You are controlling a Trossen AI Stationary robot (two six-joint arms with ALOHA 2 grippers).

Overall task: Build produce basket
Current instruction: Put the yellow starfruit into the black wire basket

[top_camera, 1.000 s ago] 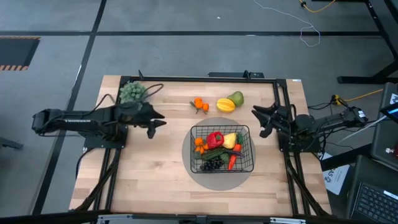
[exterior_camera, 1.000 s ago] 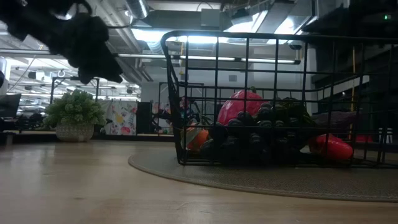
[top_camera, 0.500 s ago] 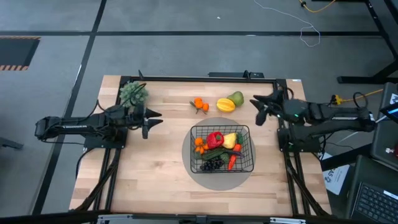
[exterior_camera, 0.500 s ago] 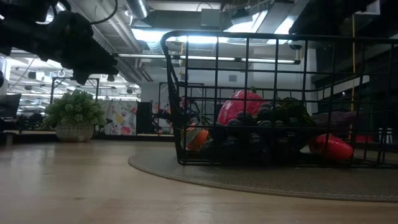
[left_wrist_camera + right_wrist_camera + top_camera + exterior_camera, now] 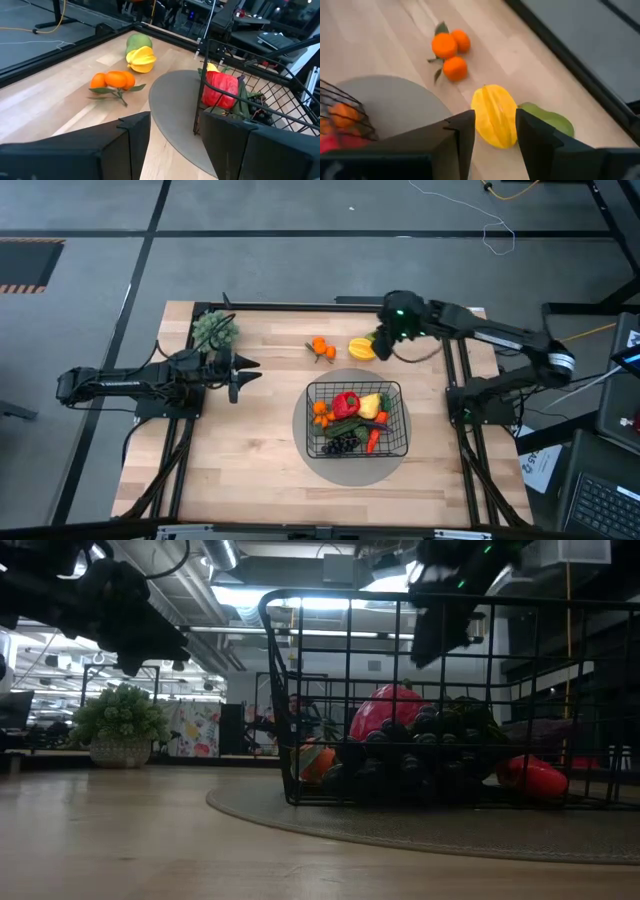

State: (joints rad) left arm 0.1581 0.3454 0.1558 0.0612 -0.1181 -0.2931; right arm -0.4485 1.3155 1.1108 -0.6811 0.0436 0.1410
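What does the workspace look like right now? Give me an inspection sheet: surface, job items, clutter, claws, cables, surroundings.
Surface: light wooden table, grey round disc under the basket.
Job's things: black wire basket holds red pepper, dark grapes and other pieces. Orange cluster, yellow fruit and green fruit lie loose on the table behind it.
Clutter: small potted plant at the far left corner.
Claws: right claw open, above the yellow fruit. Left claw open, waiting left of the basket.
Cables: loose wires on the floor beyond the table.
Surroundings: grey floor, open room behind.
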